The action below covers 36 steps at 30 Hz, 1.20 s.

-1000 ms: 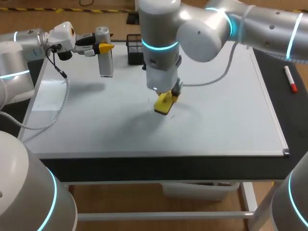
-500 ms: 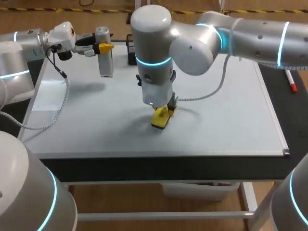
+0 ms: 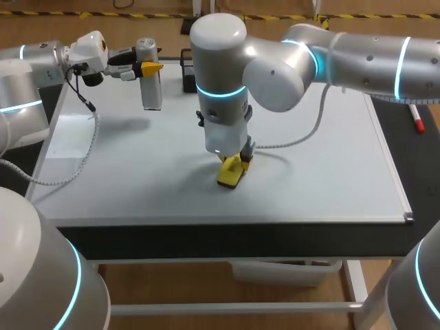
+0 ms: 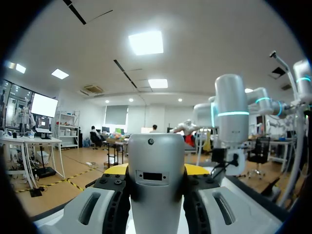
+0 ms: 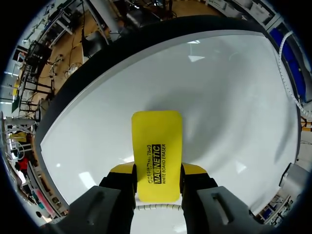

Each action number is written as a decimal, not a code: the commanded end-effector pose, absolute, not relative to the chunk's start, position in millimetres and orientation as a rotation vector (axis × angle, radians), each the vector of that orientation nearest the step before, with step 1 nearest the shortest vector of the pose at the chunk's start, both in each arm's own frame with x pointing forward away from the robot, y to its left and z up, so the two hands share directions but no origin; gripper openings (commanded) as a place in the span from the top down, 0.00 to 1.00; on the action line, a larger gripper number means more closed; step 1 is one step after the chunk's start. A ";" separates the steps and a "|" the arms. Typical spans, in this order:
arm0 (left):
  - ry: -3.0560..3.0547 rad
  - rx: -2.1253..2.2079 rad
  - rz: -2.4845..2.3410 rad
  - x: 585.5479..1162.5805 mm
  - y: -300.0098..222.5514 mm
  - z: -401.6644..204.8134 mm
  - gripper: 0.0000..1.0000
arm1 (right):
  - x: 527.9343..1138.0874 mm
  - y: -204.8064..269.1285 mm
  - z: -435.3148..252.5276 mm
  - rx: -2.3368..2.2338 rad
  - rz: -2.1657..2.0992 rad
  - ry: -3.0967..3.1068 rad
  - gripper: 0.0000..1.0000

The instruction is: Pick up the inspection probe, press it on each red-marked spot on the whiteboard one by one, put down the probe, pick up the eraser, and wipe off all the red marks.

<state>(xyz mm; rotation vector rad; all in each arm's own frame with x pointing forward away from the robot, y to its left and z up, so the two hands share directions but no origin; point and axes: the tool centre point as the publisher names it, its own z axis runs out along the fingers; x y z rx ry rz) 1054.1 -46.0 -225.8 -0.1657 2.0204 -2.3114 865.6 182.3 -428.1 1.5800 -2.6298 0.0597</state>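
R jaws pinch yellow rect. eraser [image 5: 156,156] on whiteboard [image 3: 330,172]; L jaws grip grey cylindrical probe [image 4: 156,180].

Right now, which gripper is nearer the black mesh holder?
Left. The left gripper holds the probe just beside the holder; the right gripper holds the eraser farther off.

My right gripper [image 5: 157,170] has both yellow-tipped fingers pressed against the long sides of the yellow eraser [image 5: 157,146], which points straight out ahead of them with its printed face towards the camera. The eraser's far end sits low over the whiteboard [image 5: 229,97], well in from its edges, with a soft shadow beside it; I cannot tell whether the two touch. A coiled cable [image 5: 288,73] runs along one edge of the board.
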 end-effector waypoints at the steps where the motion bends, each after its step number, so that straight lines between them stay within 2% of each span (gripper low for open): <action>1: 2.020 -0.164 -2.311 1053.8 -45.7 -224.8 1.00 | 865.4 179.6 -431.7 1.575 0.056 -2.629 1.00; 22: 2.020 -0.164 -2.311 1053.8 -45.7 -224.8 1.00 | 854.6 137.5 -440.2 1.437 0.035 -2.675 1.00; 36: 2.020 -0.164 -2.311 1053.8 -45.7 -224.8 1.00 | 855.6 125.2 -418.9 1.416 0.083 -2.724 1.00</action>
